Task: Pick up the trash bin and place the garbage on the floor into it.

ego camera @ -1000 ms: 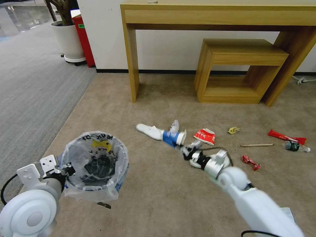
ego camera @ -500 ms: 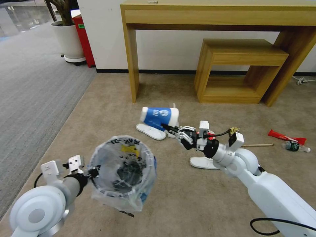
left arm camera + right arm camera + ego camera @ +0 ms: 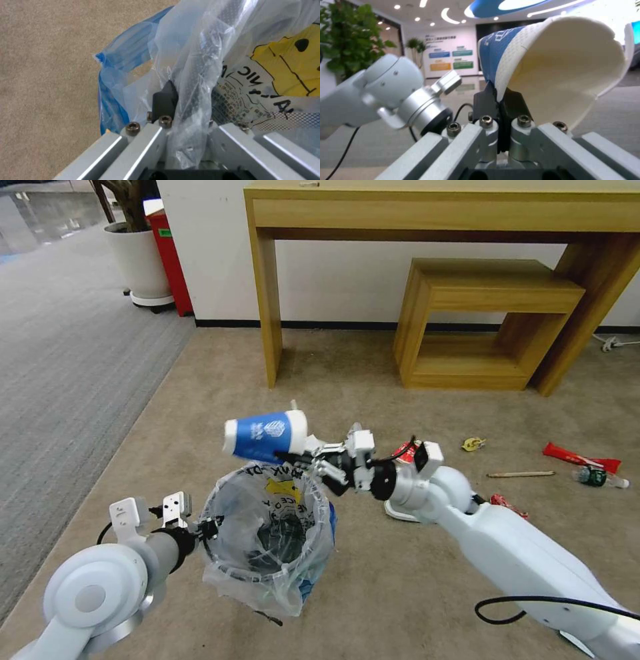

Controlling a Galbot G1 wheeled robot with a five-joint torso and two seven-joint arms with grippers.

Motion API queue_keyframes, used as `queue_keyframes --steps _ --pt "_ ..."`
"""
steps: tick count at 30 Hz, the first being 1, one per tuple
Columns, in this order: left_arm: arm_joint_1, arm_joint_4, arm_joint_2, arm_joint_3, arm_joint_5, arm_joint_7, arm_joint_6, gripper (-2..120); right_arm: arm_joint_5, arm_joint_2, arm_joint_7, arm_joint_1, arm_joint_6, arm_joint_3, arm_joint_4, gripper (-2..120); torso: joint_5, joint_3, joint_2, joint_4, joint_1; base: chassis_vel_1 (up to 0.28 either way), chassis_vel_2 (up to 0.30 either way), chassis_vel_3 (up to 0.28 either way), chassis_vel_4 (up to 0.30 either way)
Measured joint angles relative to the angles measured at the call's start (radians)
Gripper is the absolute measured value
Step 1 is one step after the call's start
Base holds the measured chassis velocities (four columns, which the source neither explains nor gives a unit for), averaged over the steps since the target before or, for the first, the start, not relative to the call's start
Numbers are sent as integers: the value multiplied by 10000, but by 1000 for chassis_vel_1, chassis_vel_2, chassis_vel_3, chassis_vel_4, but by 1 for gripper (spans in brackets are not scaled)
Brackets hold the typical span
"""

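The paper cup (image 3: 265,437) is now carried from beside the slipper to above the trash bin (image 3: 268,530).

The bin's rim is gripped by the left gripper (image 3: 208,528); the cup's rim is pinched by the outstretched right gripper (image 3: 292,457), held sideways.

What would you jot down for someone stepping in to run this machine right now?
Left tool: shut on the trash bin rim and its plastic liner, holding the bin up off the floor.
Right tool: shut on the rim of the blue-white paper cup, cup held on its side just above the bin's far edge.
Done: bin is picked up, cup is lifted; some dark items already lie inside the bin.
Left: drop the cup in, then collect the white slipper, red wrappers, wooden stick, small bottle and small yellow scrap on the carpet.
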Motion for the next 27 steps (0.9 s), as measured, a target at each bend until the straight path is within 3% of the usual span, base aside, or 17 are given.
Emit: queue_keyframes --steps 12,15,25,27 --pt "-86 62 3 13 16 16 0 0 -312 96 -822 166 -7 -402 -505 0 0 -1 0 -2 0 0 0 0 0" --pt "-97 119 20 -22 64 18 0 0 -786 75 -1492 162 -56 -405 -838 0 1 -1 0 -2 -1 0 0 0 0" --pt "-10 76 -30 -94 126 29 0 0 -1822 -46 -1641 116 -65 -260 -1127 0 1 -1 0 -2 -2 0 0 0 0" --pt "66 41 -52 -125 164 33 0 0 -2110 -54 -1396 148 -175 -250 -1143 7 1 -1 0 -1 -1 0 0 0 0"
